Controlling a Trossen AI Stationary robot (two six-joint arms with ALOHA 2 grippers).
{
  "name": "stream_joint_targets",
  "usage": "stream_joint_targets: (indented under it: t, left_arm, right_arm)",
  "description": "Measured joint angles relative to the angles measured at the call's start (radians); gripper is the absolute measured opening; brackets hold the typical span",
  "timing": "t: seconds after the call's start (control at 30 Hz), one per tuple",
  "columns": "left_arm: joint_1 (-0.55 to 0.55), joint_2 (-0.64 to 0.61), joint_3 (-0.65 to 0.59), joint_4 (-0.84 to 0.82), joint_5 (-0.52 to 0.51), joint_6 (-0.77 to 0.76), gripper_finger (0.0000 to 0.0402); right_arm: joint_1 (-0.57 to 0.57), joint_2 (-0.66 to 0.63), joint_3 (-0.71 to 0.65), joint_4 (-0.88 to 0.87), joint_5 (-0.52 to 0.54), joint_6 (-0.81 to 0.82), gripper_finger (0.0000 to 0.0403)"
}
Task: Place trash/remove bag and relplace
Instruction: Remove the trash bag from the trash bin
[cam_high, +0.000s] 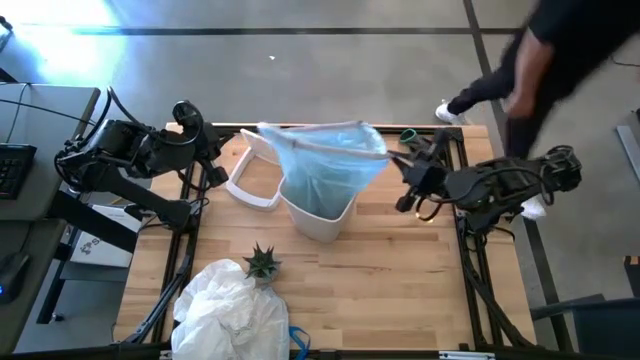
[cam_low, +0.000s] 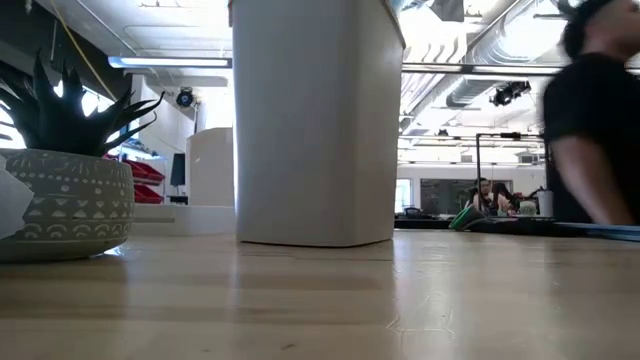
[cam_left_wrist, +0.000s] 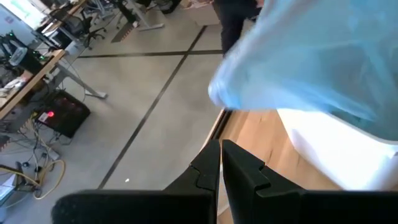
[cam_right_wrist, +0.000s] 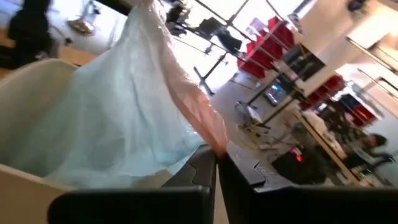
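The white bin stands upright at mid-table, also in the low view. The light-blue bag rises out of its mouth, its top edge stretched across the bin. My right gripper is at the bag's right end, shut on it. My left gripper is left of the bin, shut. The bag's near corner hangs a little beyond its fingertips, and nothing shows between them. The trash is out of view. My right gripper pinches the bag's top edge, gathered into a pinkish fold, between its two fingers. The fingers come nearly level from the table's right side. From there the bag spreads toward the bin, and its lower part hangs inside the bin.
The bin's white lid frame lies left of the bin. A small potted plant and a heap of white crinkled plastic sit near the front left. A person in dark clothes walks beyond the far right corner.
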Motion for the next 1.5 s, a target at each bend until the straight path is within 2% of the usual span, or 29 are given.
stream_joint_targets:
  t: [0.07, 0.2, 0.43, 0.5, 0.6, 0.8, 0.93, 1.1, 1.3, 1.5]
  left_arm:
    - [0.0, 0.0, 0.0, 0.0, 0.0, 0.0, 0.0]
    - [0.0, 0.0, 0.0, 0.026, 0.024, 0.0, 0.0]
    - [-0.012, 0.024, 0.0, 0.405, 0.362, 0.16, 0.0001]
    - [-0.01, 0.049, 0.001, 0.479, 0.414, 0.211, 0.0008]
    - [0.011, 0.099, 0.001, 0.524, 0.431, 0.301, 0.0032]
    - [0.099, 0.207, 0.002, 0.556, 0.557, 0.377, 0.0107]
    - [0.142, 0.249, 0.022, 0.553, 0.601, 0.377, 0.0158]
    - [0.185, 0.27, 0.047, 0.564, 0.726, 0.384, 0.0206]
    - [0.249, 0.309, 0.047, 0.551, 0.911, 0.359, 0.0223]
    - [0.277, 0.368, 0.046, 0.534, 1.023, 0.343, 0.0223]
  right_arm:
    - [0.009, -0.015, 0.0, -0.025, 0.034, 0.026, 0.0]
    - [0.012, -0.027, 0.0, -0.053, 0.037, 0.074, 0.0]
    - [-0.018, 0.01, 0.0, -0.029, -0.043, 0.064, 0.0]
    - [-0.026, 0.018, 0.0, -0.023, -0.069, 0.064, 0.0]
    - [-0.039, 0.035, 0.0, -0.005, -0.116, 0.065, 0.0]
    - [-0.043, 0.076, 0.0, 0.035, -0.225, 0.05, 0.0]
    - [-0.043, 0.096, 0.0, 0.037, -0.241, 0.054, 0.0]
    - [-0.043, 0.117, 0.0, 0.038, -0.283, 0.062, 0.0]
    - [-0.057, 0.132, 0.0, 0.085, -0.286, 0.035, 0.0]
    - [-0.084, 0.135, 0.0, 0.127, -0.325, 0.022, 0.0]
